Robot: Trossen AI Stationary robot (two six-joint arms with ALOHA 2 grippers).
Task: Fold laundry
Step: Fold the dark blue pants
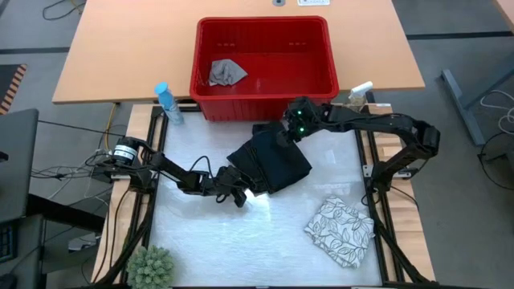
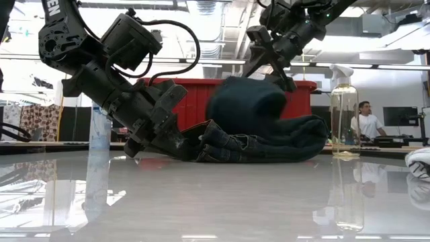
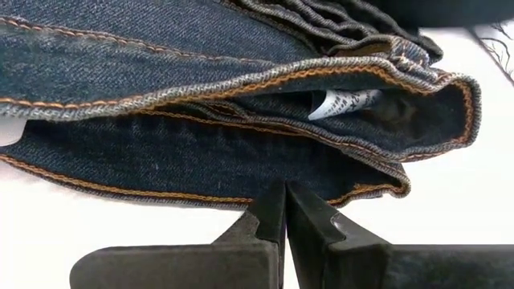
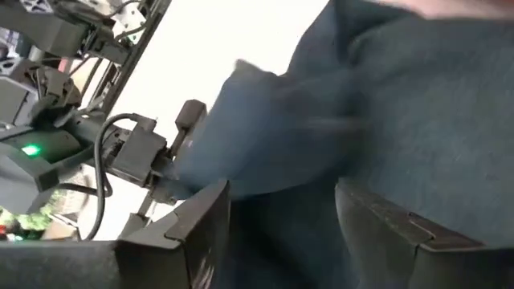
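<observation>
The dark denim jeans (image 1: 269, 164) lie in a folded heap at the middle of the white table (image 1: 241, 241), just in front of the red basket (image 1: 265, 56). In the low view the heap hides the middle of the basket wall, and the far fold of the jeans rises in a rounded hump. The right wrist view is about half filled by blurred blue cloth, so the seams there cannot be made out.

The left gripper (image 1: 241, 195) sits at the near left edge of the jeans. Its fingers (image 3: 309, 221) are pressed together with no cloth between them, tips at the hem. The right gripper (image 1: 291, 131) is at the far edge of the heap, beside the basket. Its fingers (image 4: 201, 221) stand apart above the raised fold, not gripping it.

A white cloth with grey leaf print (image 1: 341, 231) lies folded near the table's front right corner, well apart from the jeans. A small grey cloth (image 1: 226, 72) lies crumpled inside the basket. A blue bottle (image 1: 167, 103) stands left of the basket and a clear spray bottle (image 2: 344, 111) right of it. A green plant (image 1: 151, 266) sits at the front left edge, partly cut off. A person (image 2: 366, 121) sits in the room beyond.
</observation>
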